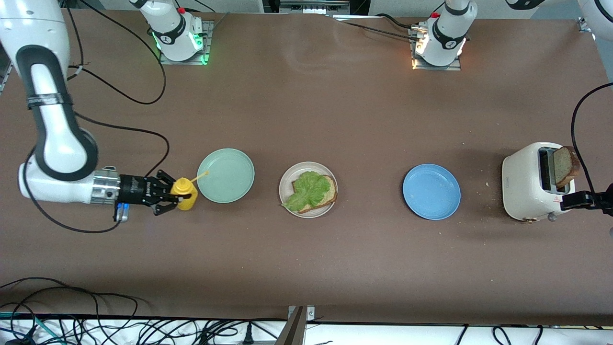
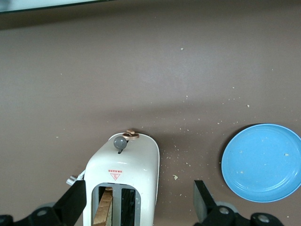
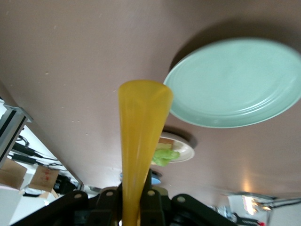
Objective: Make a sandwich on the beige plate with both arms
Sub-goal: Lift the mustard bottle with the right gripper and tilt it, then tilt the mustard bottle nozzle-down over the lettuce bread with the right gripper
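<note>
Yellow plastic squeeze bottle [image 1: 185, 193] clamped in right gripper [image 1: 168, 192] — overtight grip risks spurting; left gripper [image 2: 138, 202], released, hovers above white toaster's edge.

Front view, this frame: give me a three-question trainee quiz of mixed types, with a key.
1. True or false: the right gripper is shut on the yellow squeeze bottle.
2. Which plate holds the bread slice topped with lettuce? A) mint-green plate B) beige plate C) blue plate
3. Fill in: the second bread slice stands in the ____, at the left arm's end of the table, with the open left gripper beside it.

Key: 1 true; 2 B; 3 toaster.
</note>
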Controlling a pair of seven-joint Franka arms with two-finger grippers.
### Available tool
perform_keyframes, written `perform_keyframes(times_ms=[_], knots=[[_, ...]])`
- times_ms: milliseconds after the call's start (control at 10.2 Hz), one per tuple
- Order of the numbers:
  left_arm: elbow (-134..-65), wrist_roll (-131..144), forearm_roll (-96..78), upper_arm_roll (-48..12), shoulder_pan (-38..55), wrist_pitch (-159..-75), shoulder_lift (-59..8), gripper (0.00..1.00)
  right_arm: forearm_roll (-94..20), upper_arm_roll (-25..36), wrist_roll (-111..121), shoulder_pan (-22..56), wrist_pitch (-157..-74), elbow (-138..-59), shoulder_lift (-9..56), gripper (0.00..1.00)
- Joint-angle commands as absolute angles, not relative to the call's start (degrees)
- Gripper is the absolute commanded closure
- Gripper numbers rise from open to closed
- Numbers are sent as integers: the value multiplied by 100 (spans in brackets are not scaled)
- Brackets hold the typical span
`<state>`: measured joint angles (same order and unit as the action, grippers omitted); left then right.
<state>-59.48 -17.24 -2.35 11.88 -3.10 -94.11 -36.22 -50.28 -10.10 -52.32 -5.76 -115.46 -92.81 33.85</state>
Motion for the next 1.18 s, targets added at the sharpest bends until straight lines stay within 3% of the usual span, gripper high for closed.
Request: perform_keyframes(times_ms=[0,197,393,885,1082], knots=[[-6020,-1731,-79,1151,-316,-9360,-3516,0,-4391,-949,-6165,93,-12563,-9343,3164,89],[-6021,-1731,-79,1151,-316,-9360,-3516,0,-3432,-949,-7553,919,-13697,-9194,3208,90],[-6012,-1731,-79,1151,-316,-9352,-3516,0,-2326,-923,-8529,1413,-14272,-9097,3339,90],[-6012,-1740,-88,1160,-334,-9360,-3516,0,454,-914,-10763,2134,-14370,-8342,3796,89],[-6012,-1732,-88,1160,-334,-9360,-3516,0,1375,-609,-11544,2712,-14388,-8315,3928,90]])
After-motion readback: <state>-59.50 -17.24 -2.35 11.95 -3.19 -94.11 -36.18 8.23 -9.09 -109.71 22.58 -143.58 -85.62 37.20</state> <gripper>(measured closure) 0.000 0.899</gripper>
